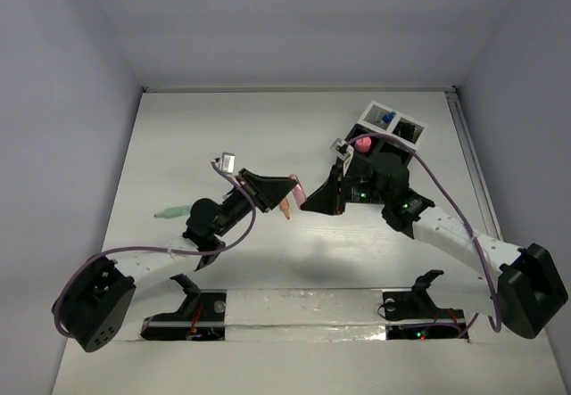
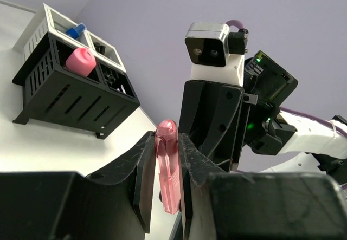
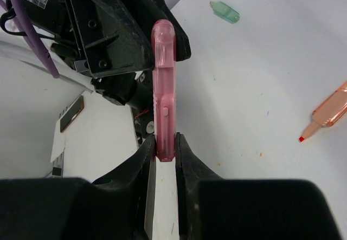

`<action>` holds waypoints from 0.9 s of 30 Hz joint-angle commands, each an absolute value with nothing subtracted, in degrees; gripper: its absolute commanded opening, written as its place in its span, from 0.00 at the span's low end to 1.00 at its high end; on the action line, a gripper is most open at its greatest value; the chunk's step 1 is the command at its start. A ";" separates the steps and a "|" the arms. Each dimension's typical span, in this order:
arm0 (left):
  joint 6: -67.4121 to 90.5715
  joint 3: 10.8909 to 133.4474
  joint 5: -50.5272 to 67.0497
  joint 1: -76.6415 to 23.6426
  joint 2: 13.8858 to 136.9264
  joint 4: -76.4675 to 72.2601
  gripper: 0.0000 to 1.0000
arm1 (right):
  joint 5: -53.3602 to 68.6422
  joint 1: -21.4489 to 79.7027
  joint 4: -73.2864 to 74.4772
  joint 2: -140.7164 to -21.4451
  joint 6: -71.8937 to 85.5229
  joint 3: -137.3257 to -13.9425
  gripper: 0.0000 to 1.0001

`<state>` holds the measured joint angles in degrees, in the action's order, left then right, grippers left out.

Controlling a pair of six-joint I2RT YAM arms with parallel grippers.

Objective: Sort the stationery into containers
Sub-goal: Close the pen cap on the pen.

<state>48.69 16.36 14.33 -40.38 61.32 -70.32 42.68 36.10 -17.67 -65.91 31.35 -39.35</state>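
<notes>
L gripper (image 2: 167, 145) & R gripper (image 3: 165, 142) both closed tight on same pink marker (image 3: 164, 77), held betw. them above table (image 3: 260, 77).

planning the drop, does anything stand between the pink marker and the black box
Nothing loose does. Both the left tool and right tool clamp the pink marker; only the right arm's own wrist lies toward the black box.
</notes>
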 commanded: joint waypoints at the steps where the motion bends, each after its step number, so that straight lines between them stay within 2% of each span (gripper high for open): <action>1: 49.13 14.33 18.81 -40.52 63.10 -72.68 0.00 | 38.24 36.21 -27.42 -63.90 32.52 -40.78 0.00; 8: 48.87 13.45 18.63 -42.28 64.77 -73.39 0.00 | 35.68 36.21 -26.46 -64.77 31.38 -43.76 0.00; 17: 48.16 12.48 13.80 -50.00 66.62 -72.86 0.00 | 33.84 36.21 -25.32 -68.38 28.57 -52.28 0.00; 27: 48.52 10.72 13.01 -51.06 67.15 -73.21 0.00 | 33.66 32.79 -21.18 -67.15 25.40 -59.85 0.00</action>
<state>48.51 14.24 -0.47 -46.30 65.12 -82.48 42.04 36.27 -5.04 -69.04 27.18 -50.72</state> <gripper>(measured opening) 0.159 0.198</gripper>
